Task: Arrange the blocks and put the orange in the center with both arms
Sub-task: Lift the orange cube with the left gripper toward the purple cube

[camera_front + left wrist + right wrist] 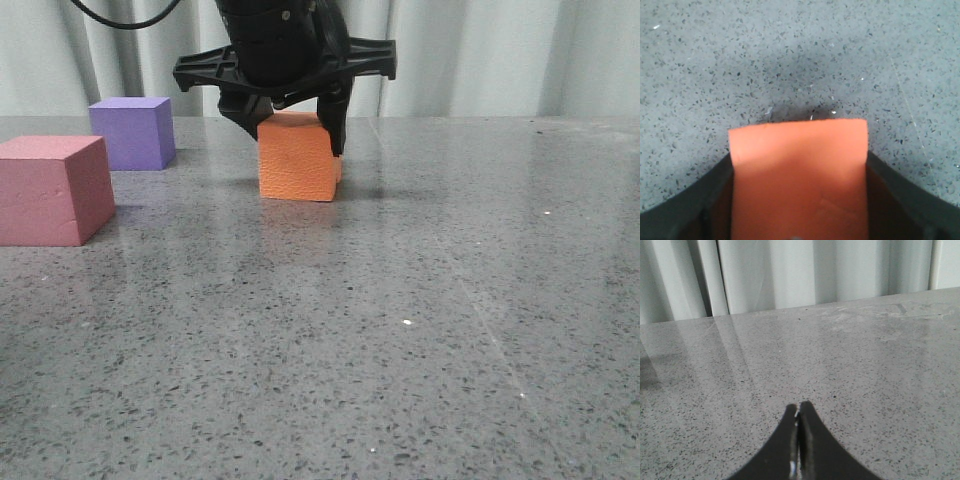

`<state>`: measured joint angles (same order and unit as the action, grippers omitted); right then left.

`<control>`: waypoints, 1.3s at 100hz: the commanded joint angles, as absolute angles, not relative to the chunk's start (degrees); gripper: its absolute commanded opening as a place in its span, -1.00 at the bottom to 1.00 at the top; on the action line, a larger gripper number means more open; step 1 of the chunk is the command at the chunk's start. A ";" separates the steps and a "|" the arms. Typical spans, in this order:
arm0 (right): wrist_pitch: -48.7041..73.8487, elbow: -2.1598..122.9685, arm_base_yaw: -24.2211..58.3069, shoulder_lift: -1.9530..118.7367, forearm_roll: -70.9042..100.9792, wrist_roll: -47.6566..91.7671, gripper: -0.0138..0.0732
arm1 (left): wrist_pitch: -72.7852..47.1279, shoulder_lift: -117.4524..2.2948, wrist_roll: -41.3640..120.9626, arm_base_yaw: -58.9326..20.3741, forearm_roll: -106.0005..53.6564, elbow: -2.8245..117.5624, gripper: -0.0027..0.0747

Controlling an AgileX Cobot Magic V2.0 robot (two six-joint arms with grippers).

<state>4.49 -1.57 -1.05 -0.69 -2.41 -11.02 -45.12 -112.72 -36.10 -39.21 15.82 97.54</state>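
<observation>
now left gripper (297,125) clasps orange cube (297,160)

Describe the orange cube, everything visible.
The orange cube is bright orange foam with a finely pebbled surface and square edges, looking intact. It sits upright and flat on the speckled grey table, to the right of the purple and pink-red cubes and apart from both. The left gripper straddles its top, fingers against opposite sides.

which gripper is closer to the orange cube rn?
Left. The left gripper straddles the orange cube, one finger on each side. The right gripper is shut over bare table, with no cube in its wrist view.
</observation>
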 commanded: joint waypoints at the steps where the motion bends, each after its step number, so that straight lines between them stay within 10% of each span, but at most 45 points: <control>1: -0.63 -0.81 -0.78 -1.76 -2.50 -10.42 -0.84 | -43.25 -107.55 -35.92 -39.74 17.21 99.38 -0.42; 130: -0.63 -0.81 -0.78 -1.76 -2.50 -10.42 -0.84 | -34.71 -87.94 -36.52 -24.49 25.97 76.05 -0.42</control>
<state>4.49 -1.57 -1.05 -0.69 -2.41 -11.02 -38.46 -90.39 -36.00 -24.55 25.24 75.33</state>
